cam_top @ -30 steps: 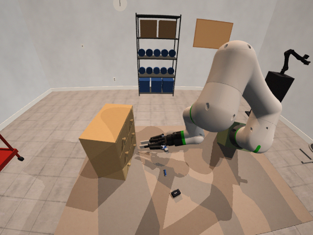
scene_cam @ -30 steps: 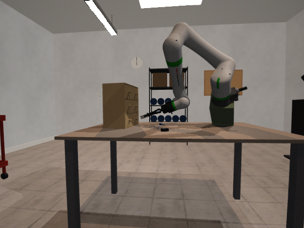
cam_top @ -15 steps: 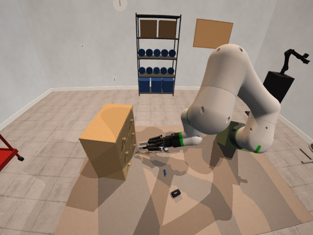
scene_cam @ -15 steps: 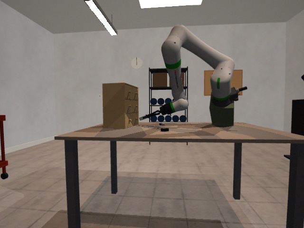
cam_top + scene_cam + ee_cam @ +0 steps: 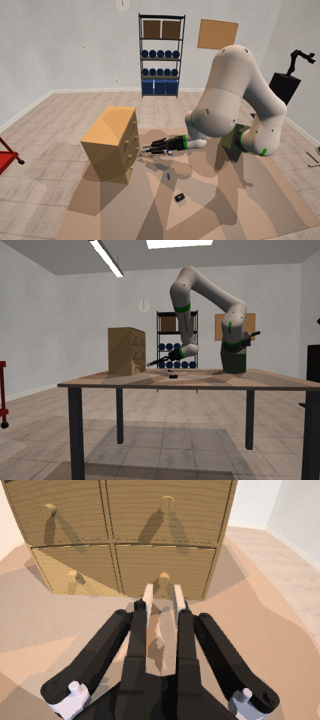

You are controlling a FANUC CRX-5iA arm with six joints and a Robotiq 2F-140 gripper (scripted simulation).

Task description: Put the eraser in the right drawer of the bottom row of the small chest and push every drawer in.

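Blue drums (image 5: 160,53) (image 5: 169,346) line a black shelf rack (image 5: 140,56) (image 5: 157,343) below brown boxes (image 5: 151,29) (image 5: 168,323).

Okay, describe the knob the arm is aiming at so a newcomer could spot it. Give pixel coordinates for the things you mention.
Find the wooden chest (image 5: 103,155) (image 5: 119,351) (image 5: 112,542). On its front's bottom row sits the right knob (image 5: 164,577). Unlike its neighbours, it shows just beyond the pincer's pale tips.

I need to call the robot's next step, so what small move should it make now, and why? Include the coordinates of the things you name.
Probably ease the gripper (image 5: 145,148) (image 5: 148,364) (image 5: 163,593) forward and slightly down toward the bottom-right knob (image 5: 164,577). The jaws stand a little apart with nothing between them, and seem lined up with that knob, while its drawer (image 5: 142,570) looks shut.
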